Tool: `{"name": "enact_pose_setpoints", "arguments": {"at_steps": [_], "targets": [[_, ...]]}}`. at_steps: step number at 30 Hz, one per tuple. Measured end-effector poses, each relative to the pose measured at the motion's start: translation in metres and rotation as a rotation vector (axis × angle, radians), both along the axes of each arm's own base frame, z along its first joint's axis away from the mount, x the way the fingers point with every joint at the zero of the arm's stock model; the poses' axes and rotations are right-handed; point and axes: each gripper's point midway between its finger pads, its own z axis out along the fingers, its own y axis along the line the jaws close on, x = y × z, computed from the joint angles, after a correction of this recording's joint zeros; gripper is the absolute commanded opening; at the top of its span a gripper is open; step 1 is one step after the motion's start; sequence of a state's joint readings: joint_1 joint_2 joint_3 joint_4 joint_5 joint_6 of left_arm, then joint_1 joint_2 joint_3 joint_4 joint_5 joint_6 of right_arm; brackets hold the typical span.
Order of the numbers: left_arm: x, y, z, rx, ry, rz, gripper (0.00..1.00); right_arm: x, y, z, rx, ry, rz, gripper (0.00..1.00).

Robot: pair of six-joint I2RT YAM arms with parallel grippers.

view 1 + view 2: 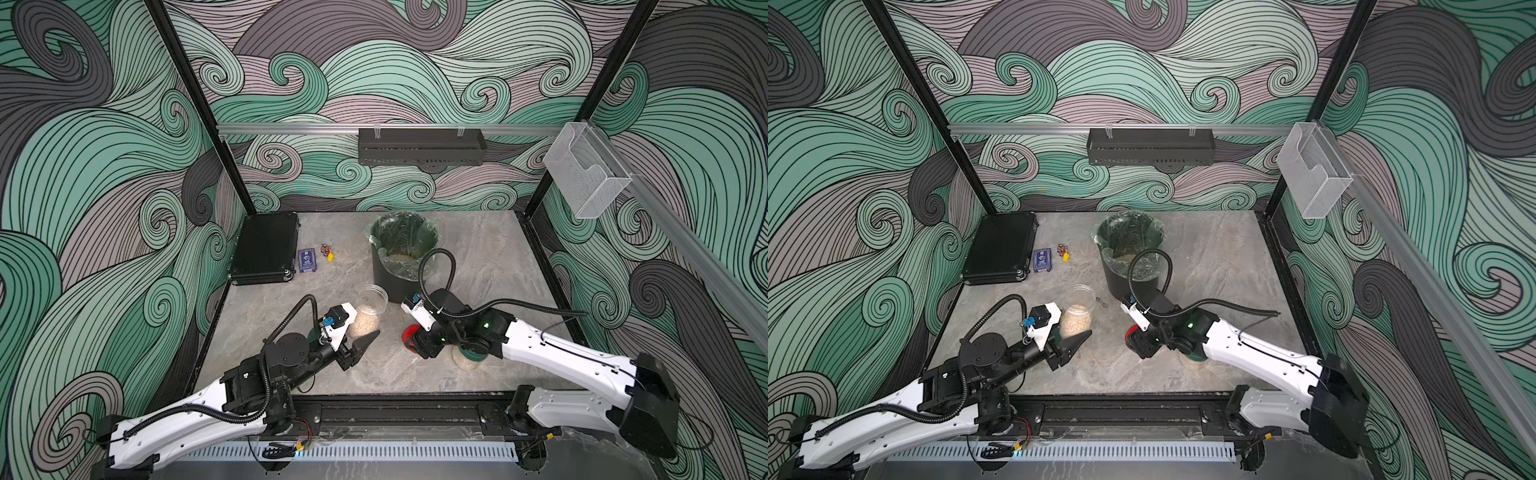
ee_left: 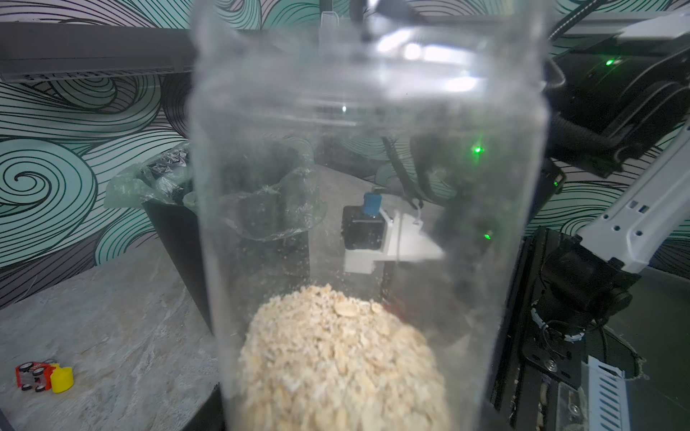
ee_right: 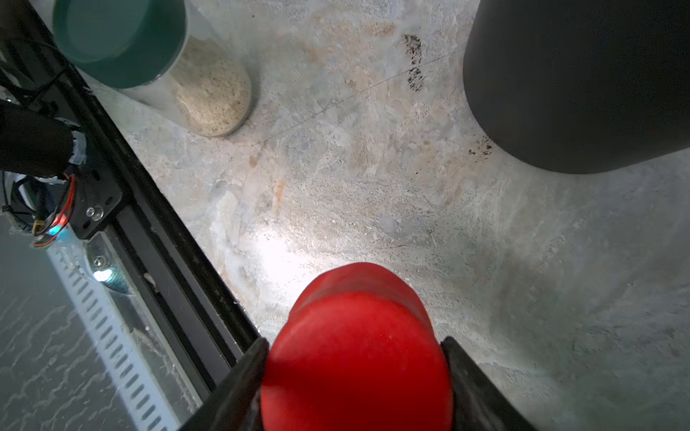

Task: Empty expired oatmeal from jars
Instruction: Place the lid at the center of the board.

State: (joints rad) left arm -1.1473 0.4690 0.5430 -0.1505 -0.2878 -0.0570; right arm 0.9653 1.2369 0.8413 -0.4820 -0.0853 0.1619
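Left wrist: jar [image 2: 367, 209] apparently inside end effector [image 1: 365, 329]

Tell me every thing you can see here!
open jar: one, clear, oatmeal inside, in left gripper
red lid: one, red, in right gripper
closed jars: two, clear, green lids, one under each arm
bin: one, black, clear liner, behind the jars
case: one, black, back left
small box: one, blue, beside case
little toys: two, red and yellow, beside box
shelf: one, black, back wall
holder: one, clear, right rail
left gripper: one, black, shut on open jar
right gripper: one, black, shut on red lid
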Motion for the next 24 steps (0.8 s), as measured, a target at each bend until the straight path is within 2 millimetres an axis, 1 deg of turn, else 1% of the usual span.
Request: {"name": "enact_pose_setpoints", "arguments": {"at_steps": [3, 6, 10, 14, 17, 24], "targets": [[0.0, 0.0, -0.002, 0.008, 0.006, 0.001, 0.47, 0.003, 0.008, -0.014, -0.005, 0.007, -0.005, 0.62], [0.0, 0.001, -0.003, 0.011, 0.008, 0.003, 0.47, 0.006, 0.014, -0.029, -0.014, 0.016, -0.01, 0.64], [0.001, 0.001, -0.004, 0.014, 0.008, 0.01, 0.47, 0.008, 0.018, -0.05, -0.035, 0.041, -0.017, 0.69], [0.002, 0.0, -0.006, 0.021, 0.01, 0.012, 0.47, 0.007, 0.017, -0.069, -0.056, 0.061, -0.025, 0.74], [0.002, 0.0, -0.006, 0.021, 0.01, 0.012, 0.47, 0.008, 0.018, -0.077, -0.066, 0.069, -0.031, 0.77], [0.002, 0.001, -0.004, 0.016, 0.007, 0.014, 0.48, 0.01, 0.019, -0.085, -0.077, 0.073, -0.034, 0.84]]}}
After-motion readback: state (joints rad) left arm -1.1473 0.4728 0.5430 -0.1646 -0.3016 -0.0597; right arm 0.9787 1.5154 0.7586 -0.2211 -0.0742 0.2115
